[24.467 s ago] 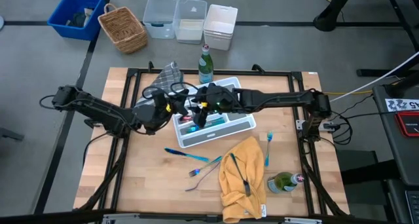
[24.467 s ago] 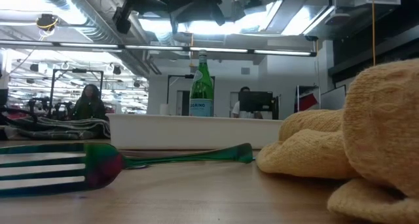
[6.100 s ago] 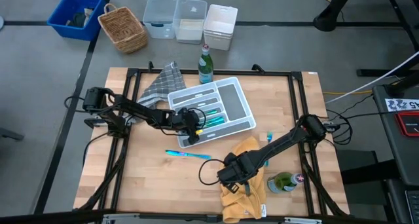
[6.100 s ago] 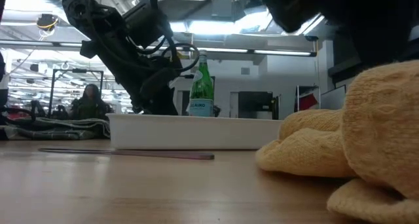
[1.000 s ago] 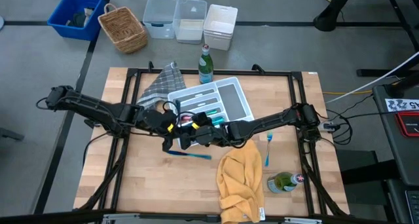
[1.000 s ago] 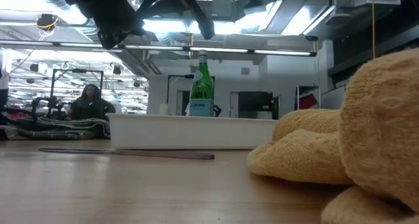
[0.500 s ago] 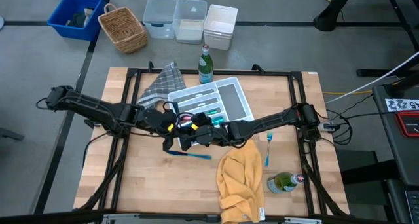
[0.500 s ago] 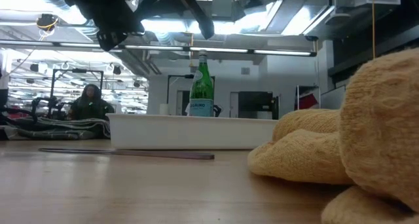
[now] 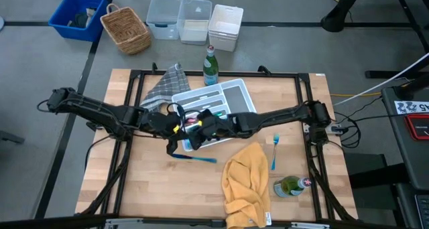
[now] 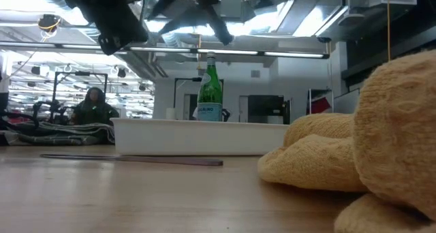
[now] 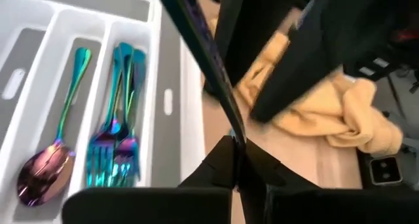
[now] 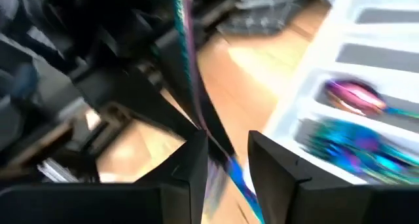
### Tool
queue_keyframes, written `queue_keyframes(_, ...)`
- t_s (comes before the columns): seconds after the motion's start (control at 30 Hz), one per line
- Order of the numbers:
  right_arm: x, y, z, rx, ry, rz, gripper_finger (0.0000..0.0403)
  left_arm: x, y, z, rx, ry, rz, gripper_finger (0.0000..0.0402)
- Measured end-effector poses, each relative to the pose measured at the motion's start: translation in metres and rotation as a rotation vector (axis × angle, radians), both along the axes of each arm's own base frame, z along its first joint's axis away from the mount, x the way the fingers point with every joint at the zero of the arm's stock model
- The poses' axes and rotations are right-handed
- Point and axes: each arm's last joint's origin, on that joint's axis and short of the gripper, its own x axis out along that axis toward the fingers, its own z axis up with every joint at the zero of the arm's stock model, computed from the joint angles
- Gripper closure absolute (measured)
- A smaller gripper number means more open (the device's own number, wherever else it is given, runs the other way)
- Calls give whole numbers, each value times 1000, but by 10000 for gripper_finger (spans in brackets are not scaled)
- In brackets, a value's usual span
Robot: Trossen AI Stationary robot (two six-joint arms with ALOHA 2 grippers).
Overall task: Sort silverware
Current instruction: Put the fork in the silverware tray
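My left gripper (image 9: pixel 177 130) and my right gripper (image 9: pixel 201 128) meet over the near left corner of the white divided tray (image 9: pixel 244 108). The left gripper (image 11: pixel 237 160) is shut on a dark, purplish slim piece of silverware (image 11: pixel 203 47). The fingers of the open right gripper (image 12: pixel 226 162) stand on either side of the same piece (image 12: pixel 186 67). In the tray lie an iridescent spoon (image 11: pixel 46 178) and blue forks (image 11: pixel 114 145). A blue piece (image 9: pixel 192 157) lies flat on the table near the tray, and a blue fork (image 9: pixel 275 150) lies beside the yellow towel (image 9: pixel 244 182). My left gripper pinches one end (image 11: pixel 234 140) of the slim dark piece between its two fingers. The rest sticks out past the fingertips crosswise to them, lifted clear above the tray's edge. My right gripper's fingers (image 12: pixel 195 160) stand close beside the piece; whether one touches it, I cannot tell.
A green bottle (image 9: pixel 211 65) stands upright beyond the tray and a grey cloth (image 9: pixel 164 85) lies to its left. Another bottle (image 9: pixel 288 187) lies on its side at the near right. Bins and a basket (image 9: pixel 125 28) stand beyond the table.
My right gripper has shifted a little toward the table's near edge, over the tray's near corner, and its wrist has turned. The left arm has moved sideways and lower with the slim piece.
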Motion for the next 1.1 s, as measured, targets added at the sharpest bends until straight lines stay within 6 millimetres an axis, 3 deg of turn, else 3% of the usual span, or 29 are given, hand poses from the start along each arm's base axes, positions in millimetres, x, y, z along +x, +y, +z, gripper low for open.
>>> queue_keyframes(0.33, -53, -11, 33, -114, 238, -9, 292, 1, 16, -8, 125, 75, -5, 401)
queue_keyframes(0.6, -84, -17, 51, -170, 345, -46, 292, 18, 35, -31, 233, 200, -12, 401)
queue_keyframes(1.1, -97, -19, 48, -211, 462, -15, 292, 65, 49, -65, 389, 510, -182, 401)
